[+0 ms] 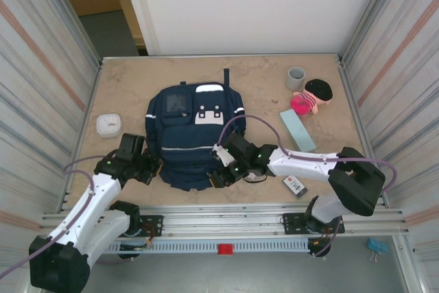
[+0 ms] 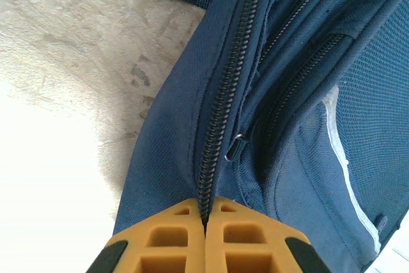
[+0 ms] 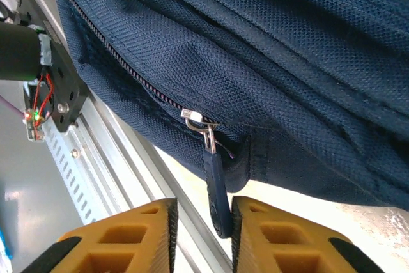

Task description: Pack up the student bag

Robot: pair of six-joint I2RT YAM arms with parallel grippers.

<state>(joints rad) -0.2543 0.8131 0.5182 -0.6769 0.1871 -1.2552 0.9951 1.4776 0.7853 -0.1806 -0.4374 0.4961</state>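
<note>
Student bag lies flat in the middle of the table, its bottom edge towards the arms and a gripper at each near corner; the zip seen from the right wrist looks closed up to the slider, so the opening step seems not yet done. The main risk sits at the zipper pull. It hangs loose between the right fingers, closer to one pad than the other, so if the jaws close off-centre or the wrist moves first, the tab could swing out and the fingers would meet on nothing. A pull taken at an angle to the zip line could also jam the slider in the fabric fold just beside it. Should the bag slide rather than unzip, it could go towards the rail at the near edge. The right gripper stands narrowly parted with the tab in the gap, perhaps brushing one finger, not pinched as far as I can judge. The left gripper has its fingers pressed fully together on the zip seam at the bag's left edge, apparently anchoring it. Further out, a grey cup, a doll and a pale blue book wait on the table.
</note>
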